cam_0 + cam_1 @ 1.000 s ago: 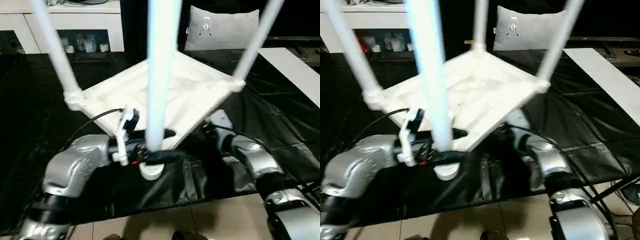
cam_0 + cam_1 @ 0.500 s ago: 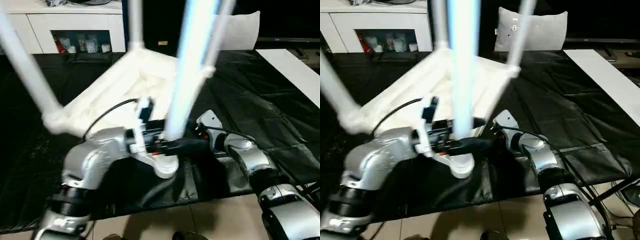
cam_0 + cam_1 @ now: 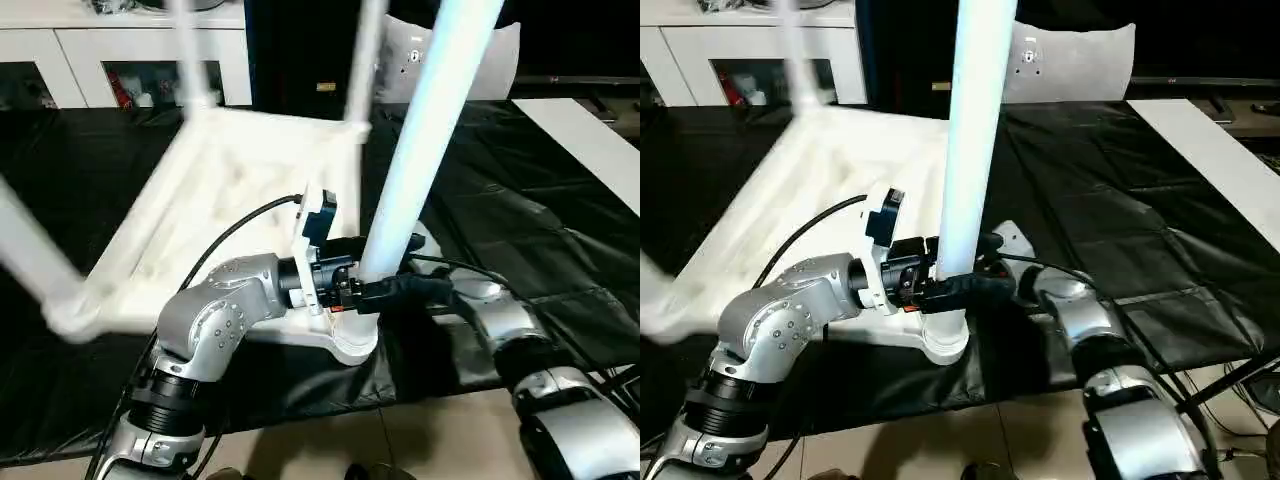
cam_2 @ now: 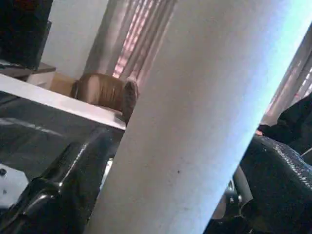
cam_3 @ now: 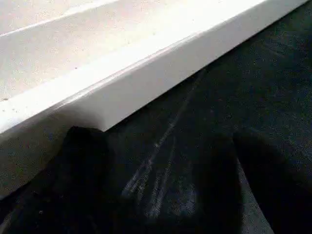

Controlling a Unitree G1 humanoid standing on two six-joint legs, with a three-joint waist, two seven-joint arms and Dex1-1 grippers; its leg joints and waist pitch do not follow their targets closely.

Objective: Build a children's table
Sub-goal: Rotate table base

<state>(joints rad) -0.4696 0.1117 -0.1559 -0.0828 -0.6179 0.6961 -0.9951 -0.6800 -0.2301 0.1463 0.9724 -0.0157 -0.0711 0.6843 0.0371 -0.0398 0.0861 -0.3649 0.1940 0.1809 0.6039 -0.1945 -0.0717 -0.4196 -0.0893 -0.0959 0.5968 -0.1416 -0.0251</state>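
The children's table [image 3: 230,190] lies upside down on the black sheet, all white, its ribbed underside up and its legs rising from the corner sockets. My left gripper [image 3: 382,286] is shut on the near leg [image 3: 420,150] just above its socket [image 3: 350,345]. In the left wrist view that leg [image 4: 195,122] sits between the black fingers [image 4: 63,180]. My right gripper [image 5: 161,180] stands open low over the sheet, its fingers [image 5: 83,161] apart and close to the tabletop's white edge [image 5: 122,83]. Its silver forearm [image 3: 500,320] reaches in behind the held leg.
The black sheet [image 3: 520,220] covers a raised worktop under the table, with tiles [image 3: 400,440] in front of it. A white pillow [image 3: 500,50] and white cabinets [image 3: 100,60] stand at the back. A long white board [image 3: 590,140] lies at the right.
The table has swung round on the sheet. Its held corner and leg have moved right with my left gripper, and the leg now leans right. The right forearm has barely moved.
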